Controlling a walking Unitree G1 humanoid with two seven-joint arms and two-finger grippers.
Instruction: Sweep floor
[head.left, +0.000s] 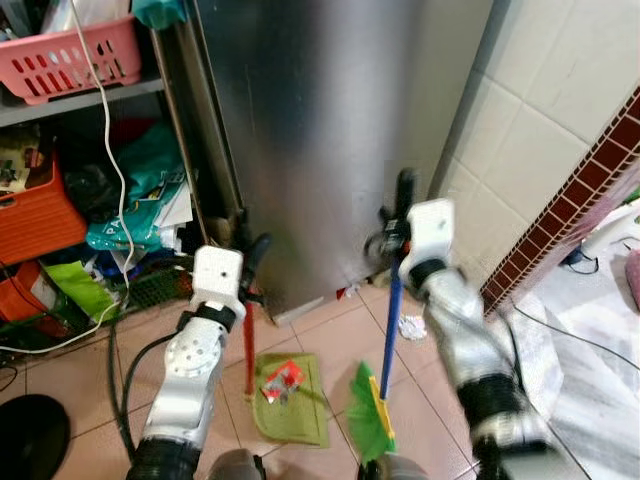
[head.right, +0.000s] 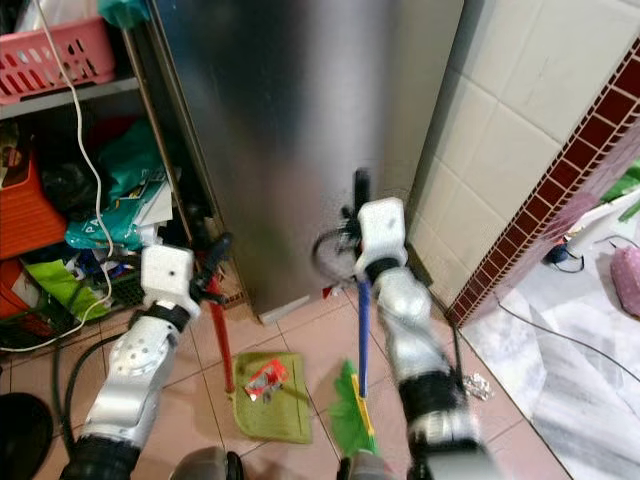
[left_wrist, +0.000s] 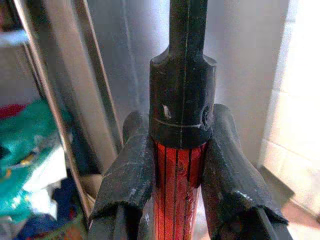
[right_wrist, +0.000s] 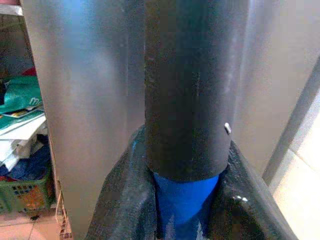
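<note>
My left gripper (head.left: 255, 262) is shut on the red handle (head.left: 248, 350) of a green dustpan (head.left: 292, 405) that rests on the tiled floor. A red wrapper (head.left: 282, 380) lies on the pan. In the left wrist view the fingers (left_wrist: 127, 180) clamp the red handle (left_wrist: 177, 192) just below its black cap (left_wrist: 182, 100). My right gripper (head.left: 400, 218) is shut on the blue broom handle (head.left: 392, 320), held upright, with the green bristles (head.left: 370, 415) on the floor beside the pan. A crumpled white scrap (head.left: 412, 327) lies right of the broom.
A steel cabinet (head.left: 320, 130) stands straight ahead. To its left, cluttered shelves hold a pink basket (head.left: 70, 60), an orange crate (head.left: 35, 215) and bags, with a white cable (head.left: 110, 150) hanging. A tiled wall (head.left: 540, 130) rises at right; a cable (head.left: 570, 335) crosses the floor.
</note>
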